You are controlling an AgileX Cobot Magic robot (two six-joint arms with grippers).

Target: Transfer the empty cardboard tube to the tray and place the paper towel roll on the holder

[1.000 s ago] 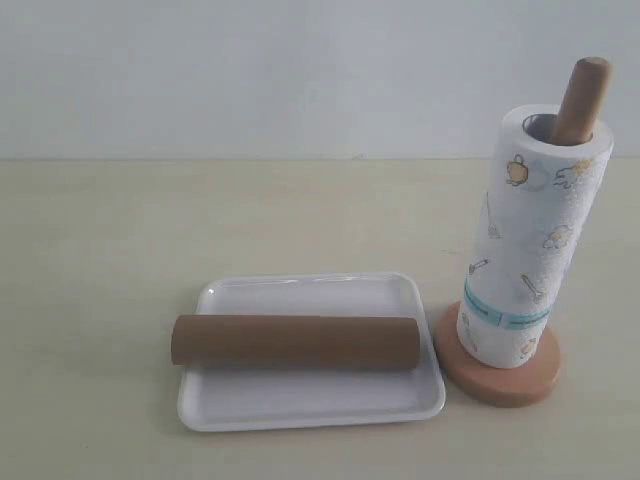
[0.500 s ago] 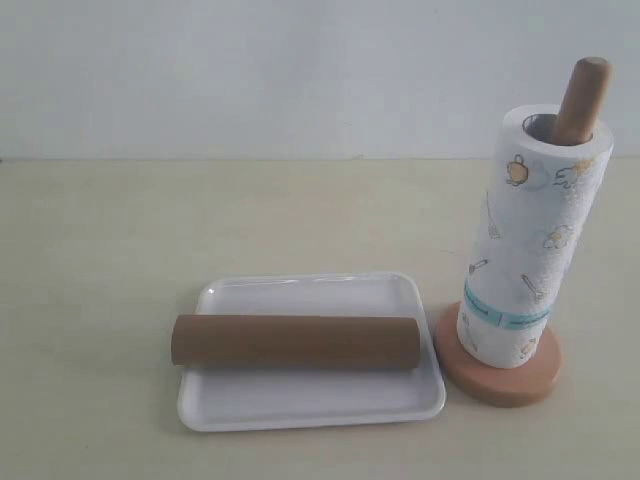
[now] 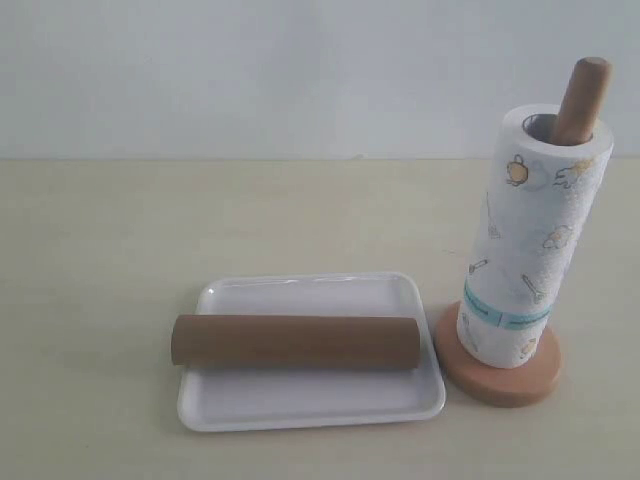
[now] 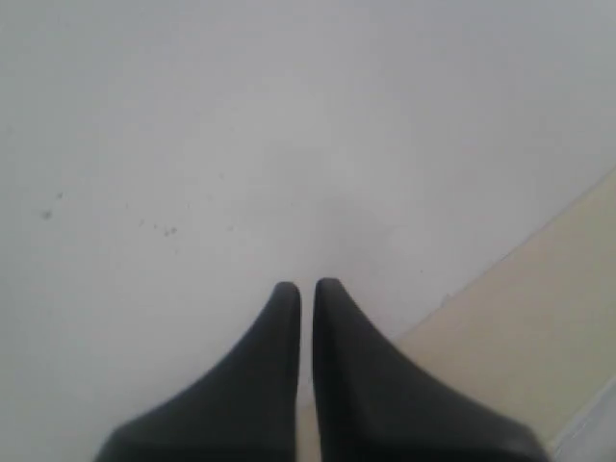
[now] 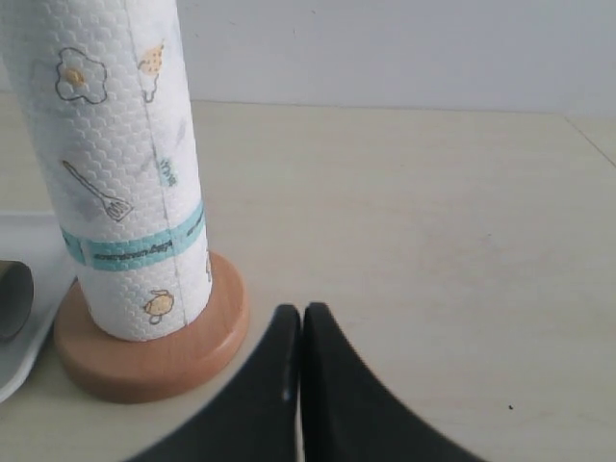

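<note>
A plain brown hollow cardboard tube (image 3: 295, 341) lies lengthwise across the glossy white rectangular tray (image 3: 310, 408) on the beige tabletop (image 3: 110, 250). Just right of the tray, the white printed paper towel roll (image 3: 530, 250) stands threaded on the light-brown wooden holder (image 3: 500, 385), leaning slightly. The left end effector (image 4: 306, 294) and right end effector (image 5: 302, 318) are both closed and empty.

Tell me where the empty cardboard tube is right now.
In the exterior view the empty cardboard tube lies on its side across the tray, just left of the holder carrying the paper towel roll.
</note>
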